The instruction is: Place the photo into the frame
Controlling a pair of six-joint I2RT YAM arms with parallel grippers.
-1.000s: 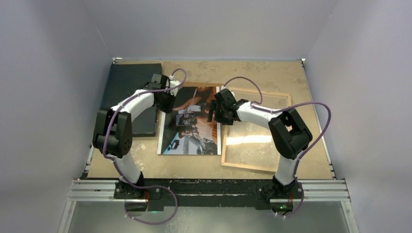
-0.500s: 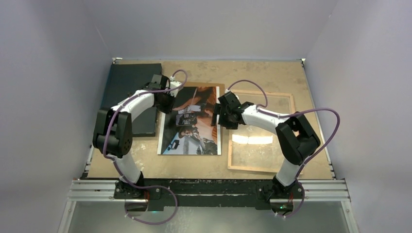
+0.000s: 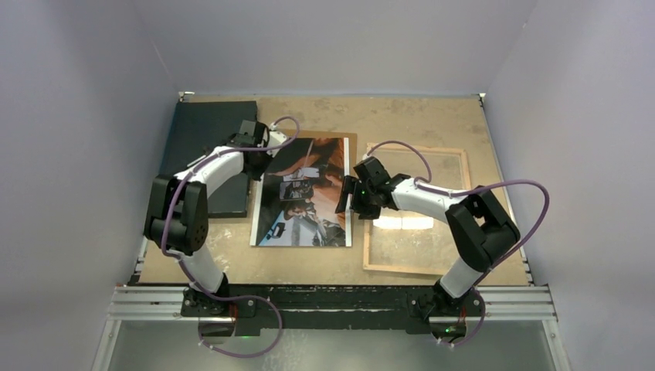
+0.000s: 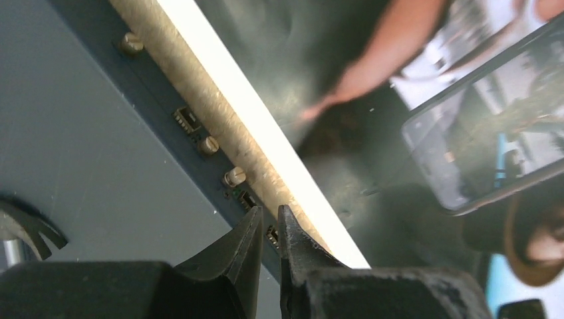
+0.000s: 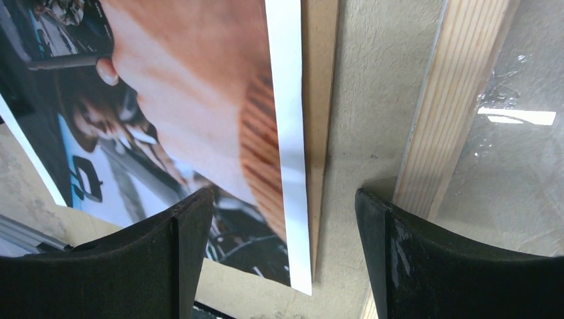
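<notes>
The photo [image 3: 305, 197] lies picture-up mid-table on a brown backing panel [image 3: 351, 139] that shows past its far and right edges. The frame [image 3: 459, 209] lies right of it, wooden back up, with glass inside. My left gripper [image 3: 257, 161] hovers at the photo's upper left edge. Its jaws are all but shut, a thin slit between them and nothing in it [image 4: 269, 216], above the white border [image 4: 266, 126]. My right gripper [image 3: 345, 202] is open [image 5: 284, 199] and straddles the photo's right border [image 5: 289, 100] and the panel edge [image 5: 318, 100]. Its right finger hangs over the frame's left rail [image 5: 459, 100].
A flat black board [image 3: 205, 139] with small screws along its edge [image 4: 80, 133] lies left of the photo. A narrow strip of bare table separates them. The tan table [image 3: 402, 112] ends at white walls on the left, right and far sides.
The right arm has slid nearer along the photo's right edge. The frame has shifted right and lies squarer. The left gripper's jaws have parted a little.
</notes>
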